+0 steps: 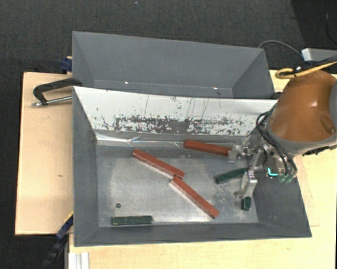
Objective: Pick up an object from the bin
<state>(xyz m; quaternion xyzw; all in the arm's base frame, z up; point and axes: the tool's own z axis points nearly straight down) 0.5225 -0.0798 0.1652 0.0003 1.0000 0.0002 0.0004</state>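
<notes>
My gripper (pixel 247 186) is low in the bin's right end, close to the right wall. A short dark green bar (pixel 229 176) lies tilted right against it on its left side; whether it is gripped I cannot tell. Just below the gripper sits a small dark green piece (pixel 245 204). A red bar (pixel 206 148) lies along the back wall, its right end close to the gripper. Another red bar (pixel 193 196) lies slantwise on the floor to the gripper's lower left.
A third red bar (pixel 158 163) lies slantwise in the middle of the bin. A dark green bar (pixel 132 220) rests flat by the front wall at the left. A small dark speck (pixel 118 206) is near it. The orange cover hangs over the bin's right rim.
</notes>
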